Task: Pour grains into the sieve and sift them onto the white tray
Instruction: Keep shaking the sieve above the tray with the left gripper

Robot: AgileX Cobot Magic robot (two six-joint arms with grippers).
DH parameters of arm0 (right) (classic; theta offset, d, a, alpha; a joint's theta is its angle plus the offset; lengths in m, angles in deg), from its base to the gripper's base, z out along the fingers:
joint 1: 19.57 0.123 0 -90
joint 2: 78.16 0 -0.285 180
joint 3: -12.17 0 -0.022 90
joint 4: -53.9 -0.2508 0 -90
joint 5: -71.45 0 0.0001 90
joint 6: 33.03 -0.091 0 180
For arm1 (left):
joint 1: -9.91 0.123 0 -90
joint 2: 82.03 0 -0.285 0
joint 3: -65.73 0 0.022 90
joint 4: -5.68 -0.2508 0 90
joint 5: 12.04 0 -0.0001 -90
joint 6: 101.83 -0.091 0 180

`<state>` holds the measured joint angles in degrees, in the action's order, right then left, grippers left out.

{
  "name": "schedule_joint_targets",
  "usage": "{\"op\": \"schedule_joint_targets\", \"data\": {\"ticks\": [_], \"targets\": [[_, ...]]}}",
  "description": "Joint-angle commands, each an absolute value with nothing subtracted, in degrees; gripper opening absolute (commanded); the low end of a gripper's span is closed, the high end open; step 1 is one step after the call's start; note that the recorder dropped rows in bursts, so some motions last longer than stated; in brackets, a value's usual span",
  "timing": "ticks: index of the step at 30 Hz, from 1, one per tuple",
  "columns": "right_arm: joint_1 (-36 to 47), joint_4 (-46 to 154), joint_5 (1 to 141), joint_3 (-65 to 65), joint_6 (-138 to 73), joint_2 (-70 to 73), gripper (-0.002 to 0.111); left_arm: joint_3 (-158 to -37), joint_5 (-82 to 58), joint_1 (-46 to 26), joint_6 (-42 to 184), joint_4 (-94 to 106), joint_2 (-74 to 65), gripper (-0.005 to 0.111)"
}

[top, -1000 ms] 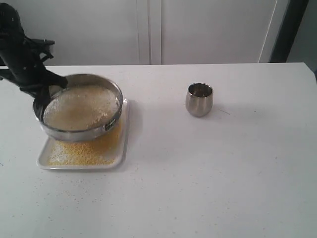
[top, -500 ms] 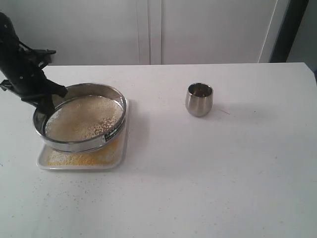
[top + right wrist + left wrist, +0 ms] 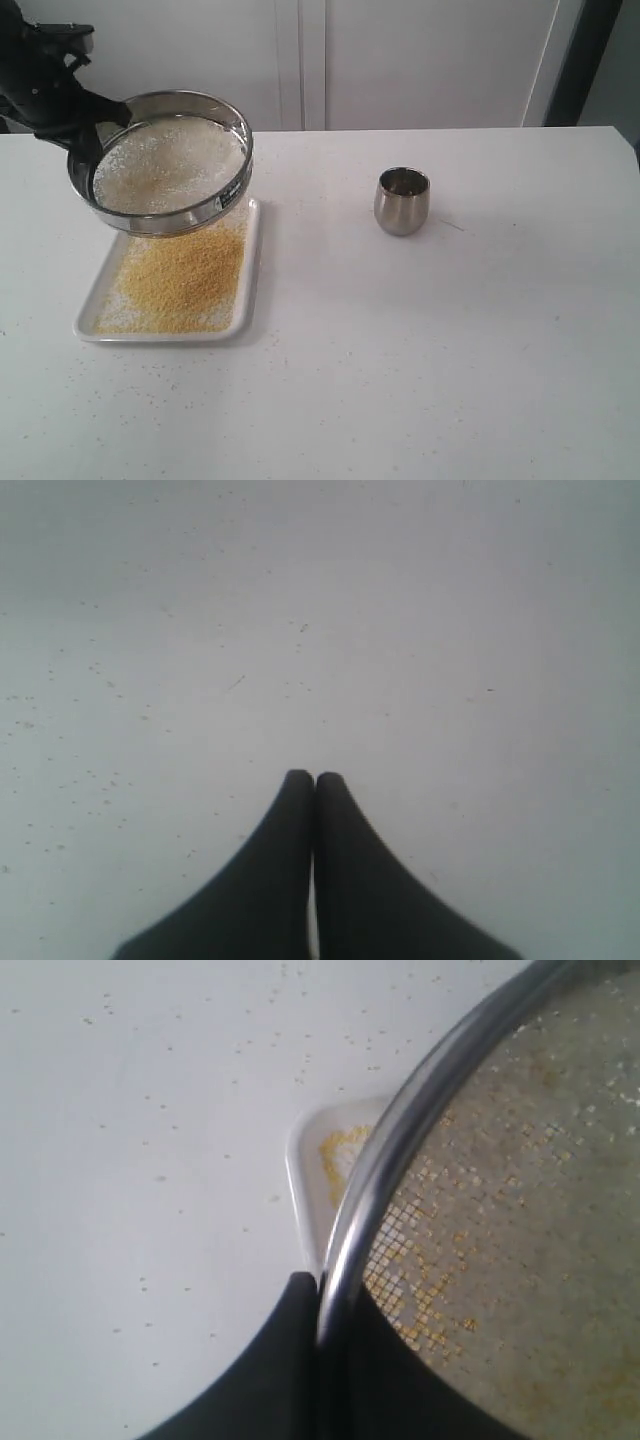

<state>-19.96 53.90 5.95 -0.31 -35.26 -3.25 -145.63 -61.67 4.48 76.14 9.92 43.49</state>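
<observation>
The steel sieve point(image 3: 165, 160) hangs tilted above the far end of the white tray point(image 3: 92, 325), its rim point(image 3: 400, 1150) clamped by my left gripper point(image 3: 88, 135), which is shut on it. Whitish grains point(image 3: 170, 165) lie on the mesh. A layer of golden-yellow grains point(image 3: 185, 280) covers the tray under it. In the left wrist view a tray corner point(image 3: 305, 1150) shows beside the rim, and my left gripper point(image 3: 322, 1295) pinches the ring. My right gripper point(image 3: 315, 780) is shut with nothing in it, over bare table; the exterior view does not show it.
A small steel cup point(image 3: 402, 200) stands on the white table point(image 3: 450, 340) to the right of the tray. Stray grains point(image 3: 150, 375) speckle the table near the tray. A white wall and cabinet doors run behind the table.
My left gripper has lifted the sieve up and toward the far side of the tray after a dip low over it. More of the yellow layer on the tray is uncovered.
</observation>
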Motion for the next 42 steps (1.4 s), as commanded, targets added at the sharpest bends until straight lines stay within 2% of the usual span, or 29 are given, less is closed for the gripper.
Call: {"op": "schedule_joint_targets", "data": {"ticks": [1, 8, 12, 17, 23, 27, 29, 31, 33, 34, 35, 37, 39, 41, 42], "targets": [[-20.2, 54.4, 6.5, -0.5, -35.3, -3.6, 0.000, -143.8, -65.4, 4.6, 77.4, 12.2, 47.4, 0.000], [-20.2, 54.4, 6.5, -0.5, -35.3, -3.6, 0.000, -148.0, -64.1, 4.6, 76.7, 14.0, 46.2, 0.000], [-20.2, 54.4, 6.5, -0.5, -35.3, -3.6, 0.000, -147.0, -69.4, 4.6, 76.7, 14.4, 50.1, 0.000], [-20.2, 54.4, 6.5, -0.5, -35.3, -3.6, 0.000, -152.3, -67.8, 4.6, 77.0, 14.2, 46.0, 0.000], [-20.2, 54.4, 6.5, -0.5, -35.3, -3.6, 0.000, -148.5, -71.3, 4.6, 77.2, 13.5, 49.4, 0.000], [-20.2, 54.4, 6.5, -0.5, -35.3, -3.6, 0.000, -149.7, -69.2, 4.5, 75.7, 13.4, 45.5, 0.000], [-20.2, 54.3, 6.5, -0.5, -35.3, -3.6, 0.000, -149.7, -60.6, 4.0, 75.1, 7.1, 44.7, 0.000], [-20.2, 54.3, 6.5, -0.5, -35.3, -3.6, 0.000, -149.8, -64.9, 5.0, 80.6, -0.6, 47.9, 0.000], [-20.2, 54.3, 6.5, -0.5, -35.3, -3.6, 0.000, -148.4, -72.4, 5.4, 79.2, 6.2, 48.5, 0.000], [-20.2, 54.3, 6.5, -0.5, -35.3, -3.6, 0.000, -146.2, -71.0, 4.4, 70.2, 17.1, 47.0, 0.000], [-20.2, 54.3, 6.5, -0.5, -35.3, -3.6, 0.000, -145.5, -66.5, 2.9, 68.0, 19.1, 46.7, 0.000], [-20.2, 54.3, 6.5, -0.5, -35.3, -3.6, 0.000, -145.3, -58.9, 2.3, 76.4, 7.3, 48.7, 0.000], [-20.2, 54.3, 6.5, -0.5, -35.3, -3.6, 0.000, -145.8, -62.8, 3.9, 81.4, 7.6, 50.5, 0.000], [-20.2, 54.3, 6.5, -0.5, -35.3, -3.6, 0.000, -145.7, -67.3, 3.4, 65.5, 22.0, 50.2, 0.000], [-20.2, 54.3, 6.5, -0.5, -35.3, -3.6, 0.000, -145.7, -64.2, 3.3, 61.4, 22.1, 50.2, 0.000]]}}
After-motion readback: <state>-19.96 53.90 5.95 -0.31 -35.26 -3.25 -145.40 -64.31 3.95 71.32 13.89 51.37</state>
